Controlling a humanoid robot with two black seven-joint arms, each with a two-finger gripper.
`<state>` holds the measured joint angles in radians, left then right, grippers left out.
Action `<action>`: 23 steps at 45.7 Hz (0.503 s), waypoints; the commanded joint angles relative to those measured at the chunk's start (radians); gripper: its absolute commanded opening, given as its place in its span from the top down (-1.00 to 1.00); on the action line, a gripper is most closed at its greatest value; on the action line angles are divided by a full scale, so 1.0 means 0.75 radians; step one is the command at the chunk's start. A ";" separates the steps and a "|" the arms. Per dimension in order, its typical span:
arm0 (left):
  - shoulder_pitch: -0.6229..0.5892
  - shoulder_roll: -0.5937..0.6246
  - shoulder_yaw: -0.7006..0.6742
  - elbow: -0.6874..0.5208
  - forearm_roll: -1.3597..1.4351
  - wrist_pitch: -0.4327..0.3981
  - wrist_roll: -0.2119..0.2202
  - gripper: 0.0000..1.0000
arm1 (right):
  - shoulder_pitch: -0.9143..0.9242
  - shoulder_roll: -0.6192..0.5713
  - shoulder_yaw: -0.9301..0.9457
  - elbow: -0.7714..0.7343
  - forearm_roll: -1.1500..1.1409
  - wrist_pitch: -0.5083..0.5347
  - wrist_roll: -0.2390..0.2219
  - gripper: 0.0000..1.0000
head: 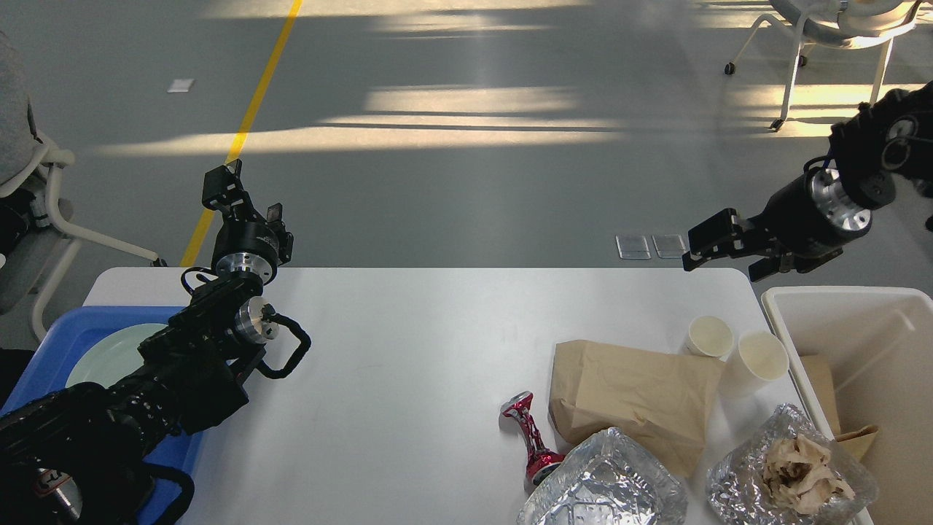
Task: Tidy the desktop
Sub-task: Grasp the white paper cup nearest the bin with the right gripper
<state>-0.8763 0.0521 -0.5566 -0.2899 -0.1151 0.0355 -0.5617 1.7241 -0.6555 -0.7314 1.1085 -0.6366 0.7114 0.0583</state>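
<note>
The white desktop fills the lower part of the head view. At its right lie a brown paper bag, two white paper cups, a crushed red can, an empty foil tray and a foil tray holding crumpled paper. My left gripper is open and empty above the desktop's back left edge. My right gripper is open and empty over the back right corner, above and apart from the cups.
A white bin stands off the right edge with brown paper inside. A blue tray with a pale green plate sits at the left under my left arm. Chairs stand on the floor at far left and top right.
</note>
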 commanded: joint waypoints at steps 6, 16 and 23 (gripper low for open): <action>-0.002 0.000 0.000 0.000 0.000 0.002 -0.002 -0.93 | -0.143 0.003 0.002 0.019 -0.184 -0.116 0.002 -1.00; -0.002 0.000 0.000 0.000 0.000 0.002 0.000 -0.93 | -0.304 0.003 0.000 0.017 -0.390 -0.261 0.002 -1.00; -0.002 0.000 0.000 0.000 0.000 0.002 0.000 -0.93 | -0.409 0.005 -0.004 0.009 -0.446 -0.365 0.002 -0.96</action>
<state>-0.8764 0.0521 -0.5567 -0.2899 -0.1151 0.0355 -0.5619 1.4735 -0.6534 -0.7315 1.1205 -0.9415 0.4923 0.0600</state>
